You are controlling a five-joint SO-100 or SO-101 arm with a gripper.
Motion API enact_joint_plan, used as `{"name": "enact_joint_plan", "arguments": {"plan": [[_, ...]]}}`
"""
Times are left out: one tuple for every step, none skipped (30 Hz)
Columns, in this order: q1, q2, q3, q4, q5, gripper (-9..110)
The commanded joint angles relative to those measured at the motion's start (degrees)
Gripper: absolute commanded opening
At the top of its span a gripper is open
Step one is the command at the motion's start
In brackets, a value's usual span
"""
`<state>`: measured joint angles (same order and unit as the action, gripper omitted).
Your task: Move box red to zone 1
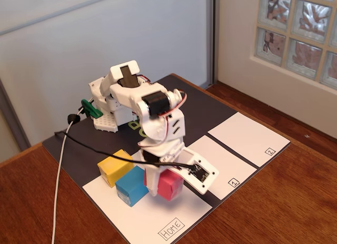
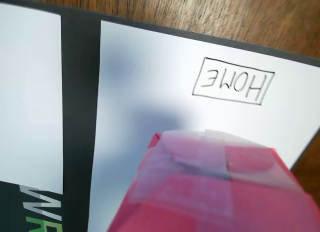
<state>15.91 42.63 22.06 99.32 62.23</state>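
We are at the pick-up step: our pincer (image 1: 160, 185) is clenched around the box red (image 1: 171, 184), which appears lifted just clear of the white Home sheet (image 1: 131, 217), right beside the blue box (image 1: 131, 185) and near the yellow box (image 1: 116, 167). In the wrist view the box red (image 2: 220, 192) fills the lower frame close to the lens, with the Home label (image 2: 233, 81) beyond it, so we judge the grip secure. Zone 1 (image 1: 221, 162) lies empty to the right in the fixed view, across a dark strip of mat (image 1: 84, 149) on the wooden worktop (image 1: 295, 202). Next we need to carry the box sideways over that strip, clear of the blue box, then lower and release.
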Motion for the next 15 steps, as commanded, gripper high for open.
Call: {"name": "enact_joint_plan", "arguments": {"plan": [[0.4,4.4,-8.0,5.6,-0.4,-1],[0.4,4.4,-9.9,7.0,-0.3,-1],[0.5,4.4,-11.8,8.4,-0.2,-1],[0.5,4.4,-13.4,9.7,-0.2,-1],[0.5,4.4,-14.9,10.9,-0.1,-1],[0.4,4.7,-15.0,11.3,-0.1,-1],[0.3,5.6,-14.6,11.4,-0.1,-1],[-0.1,6.2,-14.4,11.4,-0.1,-1],[-0.4,6.9,-14.4,11.4,0.0,-1],[-0.9,7.5,-14.4,11.4,0.2,-1],[-1.4,8.1,-14.4,11.4,0.4,-1],[-1.9,8.7,-14.4,11.4,0.6,-1],[-2.5,9.3,-14.3,11.4,0.6,-1],[-3.1,9.8,-14.3,11.4,0.6,-1],[-3.8,10.4,-14.2,11.4,0.7,-1]]}}
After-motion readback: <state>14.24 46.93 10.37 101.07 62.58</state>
